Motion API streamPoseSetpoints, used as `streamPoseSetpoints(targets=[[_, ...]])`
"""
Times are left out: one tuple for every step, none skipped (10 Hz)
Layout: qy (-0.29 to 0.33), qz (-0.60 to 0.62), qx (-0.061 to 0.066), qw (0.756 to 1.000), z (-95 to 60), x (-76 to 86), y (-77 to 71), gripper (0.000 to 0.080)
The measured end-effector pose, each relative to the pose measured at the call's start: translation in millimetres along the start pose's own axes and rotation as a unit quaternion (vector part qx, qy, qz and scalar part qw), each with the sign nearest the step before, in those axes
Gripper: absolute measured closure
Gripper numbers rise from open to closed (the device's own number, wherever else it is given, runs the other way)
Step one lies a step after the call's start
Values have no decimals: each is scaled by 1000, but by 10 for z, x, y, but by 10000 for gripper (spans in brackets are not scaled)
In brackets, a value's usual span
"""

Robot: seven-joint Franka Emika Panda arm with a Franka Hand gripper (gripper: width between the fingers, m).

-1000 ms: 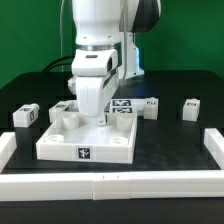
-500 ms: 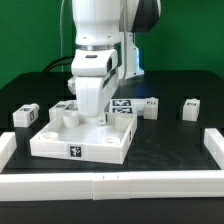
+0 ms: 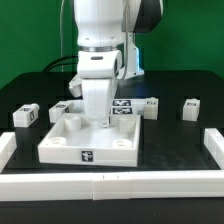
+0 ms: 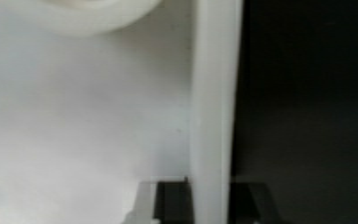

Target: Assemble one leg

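Arm [image 3: 98,40] upright; gripper [image 3: 103,120] pointing down, fingers [image 4: 169,203] pinched close.

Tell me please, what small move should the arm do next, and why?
Probably keep the jaws shut and slide the tabletop right, into the frame's corner: in the wrist view they seem to pinch the wall of the tabletop, its sockets look empty, and a loose leg waits on the exterior view's left.

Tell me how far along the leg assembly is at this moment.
Done: nothing yet; four legs lie loose beside the tabletop, none standing in it. In hand: the gripper is down at the tabletop's far wall, apparently clamped on it. Left: pick up a leg and seat it in a corner.
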State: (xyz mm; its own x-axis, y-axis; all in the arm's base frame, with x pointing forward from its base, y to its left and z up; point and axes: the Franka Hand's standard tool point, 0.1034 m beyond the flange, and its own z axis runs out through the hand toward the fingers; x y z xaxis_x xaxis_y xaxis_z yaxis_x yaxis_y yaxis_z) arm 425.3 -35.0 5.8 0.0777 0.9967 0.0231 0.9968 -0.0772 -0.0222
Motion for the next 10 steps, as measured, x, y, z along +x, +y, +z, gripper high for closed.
streamPoseSetpoints(targets=[[3,-13,-3,1000,-2,112,68,741],[2,-56,-7,998,7,399,67,741],[4,-90,-8,996,12,668,95,741],[6,-80,-12,997,11,795,166,741],[7,-63,-16,998,13,907,210,741],[8,-52,-18,998,13,1010,236,741],[9,-52,-19,998,13,1039,257,741],[9,-51,-19,998,13,1035,258,741],[9,-51,-19,998,13,1034,258,741],[9,-51,-19,998,13,1034,258,741]])
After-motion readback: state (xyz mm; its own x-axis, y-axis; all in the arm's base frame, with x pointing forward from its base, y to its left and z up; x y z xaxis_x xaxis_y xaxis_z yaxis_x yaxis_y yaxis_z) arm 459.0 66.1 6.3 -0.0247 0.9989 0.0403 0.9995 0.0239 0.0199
